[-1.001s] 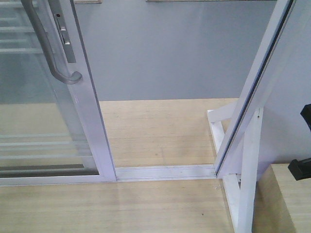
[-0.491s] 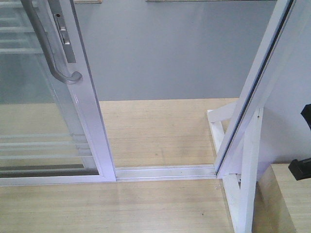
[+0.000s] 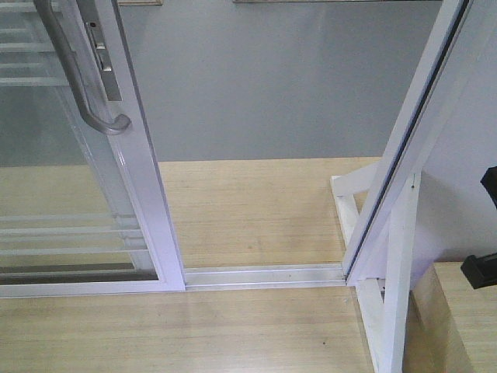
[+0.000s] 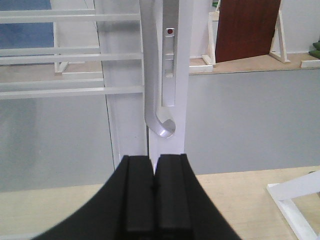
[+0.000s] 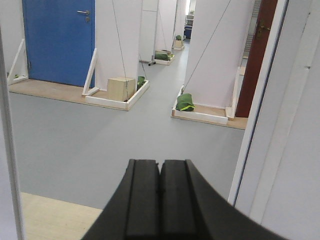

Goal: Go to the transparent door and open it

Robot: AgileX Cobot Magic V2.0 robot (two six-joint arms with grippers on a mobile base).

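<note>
Door [image 3: 116, 155] stood at left, slid partly aside from the slanted post [image 3: 411, 132].
Left tool [image 4: 154, 187] was clenched empty just below the handle [image 4: 152, 75]; right tool [image 5: 160, 192] was clenched too, facing the grey floor [image 5: 100, 145].

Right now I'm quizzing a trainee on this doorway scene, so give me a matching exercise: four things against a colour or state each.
Things:
1. transparent door
2. handle
3. left gripper
4. far door

Colour or state:
A. blue
B. shut, holding nothing
C. slid aside, doorway open
D. curved grey bar

Pairs: 1-C, 2-D, 3-B, 4-A
</note>
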